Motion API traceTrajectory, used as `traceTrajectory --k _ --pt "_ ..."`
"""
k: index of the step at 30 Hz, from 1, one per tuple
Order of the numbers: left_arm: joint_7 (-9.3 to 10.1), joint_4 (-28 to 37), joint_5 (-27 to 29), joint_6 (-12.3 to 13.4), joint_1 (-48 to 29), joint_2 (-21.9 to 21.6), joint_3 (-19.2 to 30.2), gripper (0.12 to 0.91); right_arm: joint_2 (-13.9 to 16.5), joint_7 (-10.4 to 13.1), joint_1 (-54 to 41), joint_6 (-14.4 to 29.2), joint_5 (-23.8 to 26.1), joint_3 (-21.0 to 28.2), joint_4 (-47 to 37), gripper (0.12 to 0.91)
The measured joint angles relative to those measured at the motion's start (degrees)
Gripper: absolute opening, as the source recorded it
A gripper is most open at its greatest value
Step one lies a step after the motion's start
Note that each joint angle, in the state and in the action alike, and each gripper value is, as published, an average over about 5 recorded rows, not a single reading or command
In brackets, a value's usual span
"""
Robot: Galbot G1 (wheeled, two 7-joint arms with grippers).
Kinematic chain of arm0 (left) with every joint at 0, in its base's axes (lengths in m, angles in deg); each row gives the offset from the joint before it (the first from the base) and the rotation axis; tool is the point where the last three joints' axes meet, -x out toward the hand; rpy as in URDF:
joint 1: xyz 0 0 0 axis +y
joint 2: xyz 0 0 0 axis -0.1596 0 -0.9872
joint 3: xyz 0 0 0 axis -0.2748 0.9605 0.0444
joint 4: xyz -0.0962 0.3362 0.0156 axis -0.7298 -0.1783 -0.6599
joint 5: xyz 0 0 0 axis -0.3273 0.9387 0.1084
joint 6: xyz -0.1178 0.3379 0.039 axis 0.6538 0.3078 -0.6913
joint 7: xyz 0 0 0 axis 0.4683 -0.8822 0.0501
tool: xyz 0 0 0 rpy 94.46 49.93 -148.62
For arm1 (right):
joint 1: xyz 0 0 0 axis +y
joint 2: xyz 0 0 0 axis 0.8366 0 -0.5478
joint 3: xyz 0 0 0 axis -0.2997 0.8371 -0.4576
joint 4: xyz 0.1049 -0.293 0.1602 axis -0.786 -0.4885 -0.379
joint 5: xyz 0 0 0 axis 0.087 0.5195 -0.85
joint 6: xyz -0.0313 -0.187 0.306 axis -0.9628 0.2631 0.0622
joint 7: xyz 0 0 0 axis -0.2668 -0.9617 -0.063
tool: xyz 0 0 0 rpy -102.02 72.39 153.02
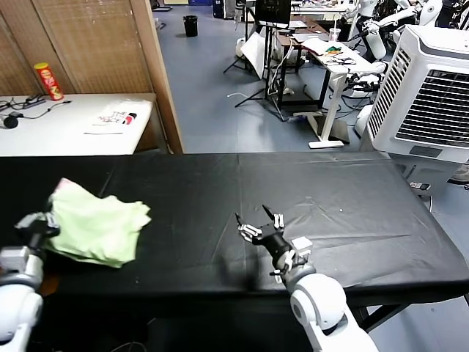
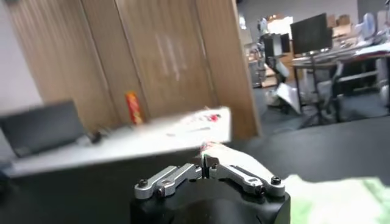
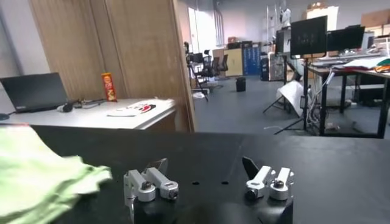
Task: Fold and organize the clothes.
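Shirt, pale lime-green, is held up by its left end at far left of the black table cover, toward the near edge. Left gripper sits at shirt's left edge, fingers pressed together, pinching a bit of the fabric; left wrist view shows a fold caught at the tips. Right gripper is near table centre, close to near edge, well apart from shirt, fingers spread wide w/ nothing between them.

surface: black-covered table | held above it: crumpled lime-green shirt, left end
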Motion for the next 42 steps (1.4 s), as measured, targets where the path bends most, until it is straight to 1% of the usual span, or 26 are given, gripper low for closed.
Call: traceTrajectory --k 4,7,9,14,17,19,21,25,27,28,31,32,33,34,35,38,39,42 --pt "0.46 -3.45 3.25 -1.57 0.83 -0.21 0.65 0.140 -0.04 0.03 0.58 -0.14 -0.49 -0.25 0.09 0.798" --pt "0.80 -6.42 5.27 -3.11 0.63 0.77 3.40 0.140 -0.06 0.03 1.16 -0.15 -0.49 -0.63 0.42 0.798" --pt "1.51 -8.07 5.48 -4.35 0.21 1.86 6.00 0.140 -0.06 0.03 1.54 -0.17 -0.49 -1.00 0.74 0.798" --pt "4.02 -11.06 3.51 -7.85 -1.71 5.08 13.74 0.140 0.03 0.07 2.60 -0.30 -0.58 -2.23 1.59 0.798" --pt "5.57 -11.65 3.44 -9.09 -3.39 7.28 18.86 0.140 0.15 0.09 3.41 -0.34 -0.59 -3.14 2.09 0.798" --pt "6.41 -11.72 4.22 -9.58 -4.51 9.08 22.39 0.140 0.32 0.11 3.86 -0.38 -0.58 -3.66 2.23 0.798" --pt "6.82 -11.61 5.73 -9.79 -5.39 11.27 25.88 0.140 0.53 0.17 4.14 -0.47 -0.59 -3.97 2.26 0.798" --pt "6.30 -10.77 8.25 -9.15 -5.75 16.61 31.89 0.141 0.98 0.23 4.29 -0.77 -0.71 -4.00 2.31 0.798" --pt "5.80 -10.36 8.62 -8.99 -5.49 19.20 34.25 0.168 1.15 0.23 4.26 -0.89 -0.91 -3.91 2.34 0.798" --pt "5.65 -10.23 8.69 -8.97 -5.38 20.34 35.31 0.198 1.21 0.23 4.21 -0.95 -1.07 -3.87 2.33 0.798" --pt "5.45 -10.11 8.81 -8.47 -5.36 23.17 37.97 0.341 1.29 0.27 3.89 -1.23 -1.74 -3.65 2.11 0.798" --pt "5.29 -10.14 8.78 -8.01 -5.41 23.91 38.60 0.408 1.29 0.29 3.73 -1.36 -1.98 -3.48 1.97 0.798" --pt "4.98 -10.21 8.78 -7.44 -5.41 24.49 39.06 0.459 1.30 0.30 3.56 -1.48 -2.19 -3.30 1.82 0.798" --pt "4.57 -10.30 8.82 -6.80 -5.35 24.92 39.37 0.509 1.31 0.34 3.38 -1.63 -2.40 -3.09 1.64 0.798" --pt "4.09 -10.39 8.92 -6.08 -5.24 25.20 39.52 0.576 1.30 0.45 3.17 -1.86 -2.68 -2.82 1.44 0.798" --pt "2.80 -10.58 9.59 -4.05 -4.75 25.17 39.29 0.720 1.07 1.34 2.31 -3.27 -4.18 -1.85 0.57 0.798" --pt "2.56 -10.60 9.84 -3.51 -4.60 25.02 39.05 0.752 0.90 1.81 1.89 -4.00 -5.01 -1.41 0.19 0.798" --pt "2.28 -10.63 10.21 -2.34 -4.11 24.32 37.86 0.792 0.14 3.22 0.29 -6.13 -8.15 0.08 -1.30 0.798"
